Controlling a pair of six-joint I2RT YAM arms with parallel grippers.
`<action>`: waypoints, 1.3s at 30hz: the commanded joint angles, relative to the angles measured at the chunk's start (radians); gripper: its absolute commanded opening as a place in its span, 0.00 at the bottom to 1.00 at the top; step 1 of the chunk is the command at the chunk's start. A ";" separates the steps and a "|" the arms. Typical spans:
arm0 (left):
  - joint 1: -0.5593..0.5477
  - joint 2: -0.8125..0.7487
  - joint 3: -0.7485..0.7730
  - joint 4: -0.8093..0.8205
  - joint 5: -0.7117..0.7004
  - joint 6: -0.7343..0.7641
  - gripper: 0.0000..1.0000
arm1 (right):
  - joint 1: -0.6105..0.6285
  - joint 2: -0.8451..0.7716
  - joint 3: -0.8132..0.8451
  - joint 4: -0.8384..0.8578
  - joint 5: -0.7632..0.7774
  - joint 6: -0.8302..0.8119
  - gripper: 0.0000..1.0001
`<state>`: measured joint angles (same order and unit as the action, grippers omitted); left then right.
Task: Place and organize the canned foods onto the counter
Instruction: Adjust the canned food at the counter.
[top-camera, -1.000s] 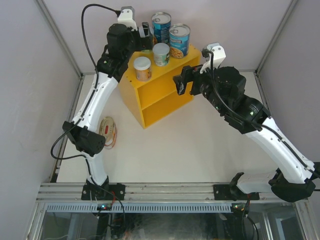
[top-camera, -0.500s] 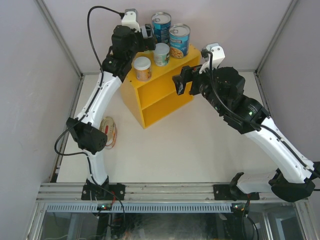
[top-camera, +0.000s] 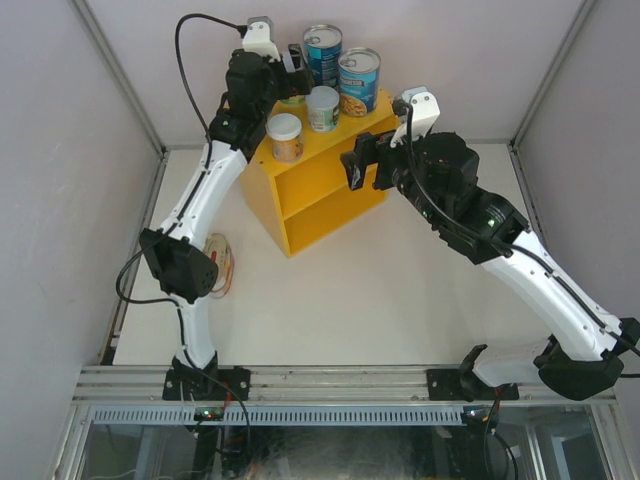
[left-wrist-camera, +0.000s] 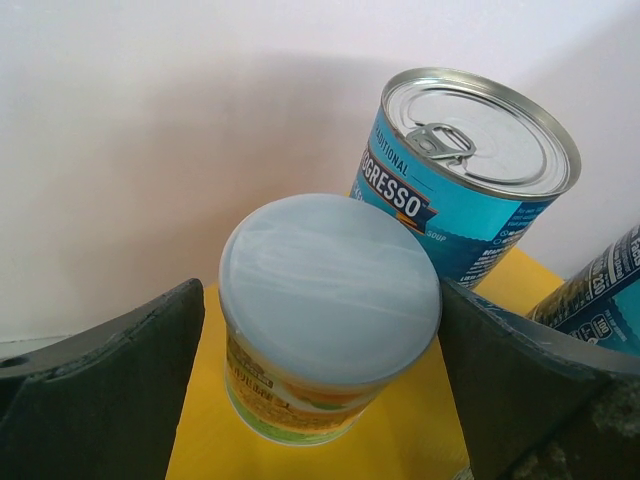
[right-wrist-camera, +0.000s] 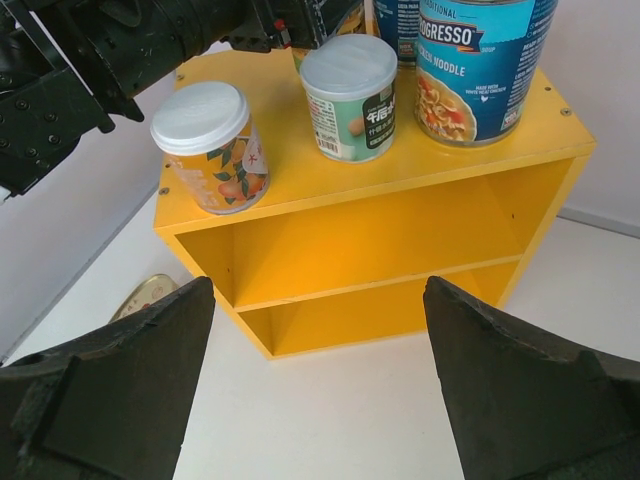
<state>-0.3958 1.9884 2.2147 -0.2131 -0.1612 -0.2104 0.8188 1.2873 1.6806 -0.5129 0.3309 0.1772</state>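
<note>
The yellow counter (top-camera: 310, 195) stands at the back of the table. On its top are two tall blue-labelled cans (top-camera: 322, 50) (top-camera: 358, 80) and two small pale-lidded cans (top-camera: 322, 108) (top-camera: 285, 137). My left gripper (top-camera: 293, 62) is open at the top's back left corner, and its fingers straddle a third small can (left-wrist-camera: 330, 290) that stands on the yellow top (left-wrist-camera: 420, 420) next to a blue can (left-wrist-camera: 465, 170). There is a small gap at the left finger. My right gripper (top-camera: 360, 165) is open and empty, in front of the counter (right-wrist-camera: 400, 240).
A flat oval tin (top-camera: 218, 262) lies on the white table left of the counter, partly hidden by my left arm's elbow; its edge shows in the right wrist view (right-wrist-camera: 150, 293). Grey walls close the back and sides. The counter's two inner shelves hold nothing.
My left arm has reached a little farther back and right over the counter's back corner, its elbow swinging right. My right gripper has shifted slightly left. The cans have not moved.
</note>
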 joint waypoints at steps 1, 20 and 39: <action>0.008 0.033 0.052 -0.006 0.009 0.005 0.96 | -0.003 0.003 0.016 0.041 -0.004 -0.022 0.85; 0.010 -0.065 -0.118 0.069 -0.052 0.012 0.68 | -0.015 0.028 0.039 0.038 -0.022 -0.031 0.85; 0.026 -0.214 -0.321 0.110 -0.056 0.040 0.68 | -0.065 0.148 0.084 0.079 -0.085 -0.013 0.73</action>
<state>-0.3893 1.8297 1.9453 -0.0547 -0.1993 -0.1986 0.7734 1.4063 1.7084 -0.4858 0.2798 0.1608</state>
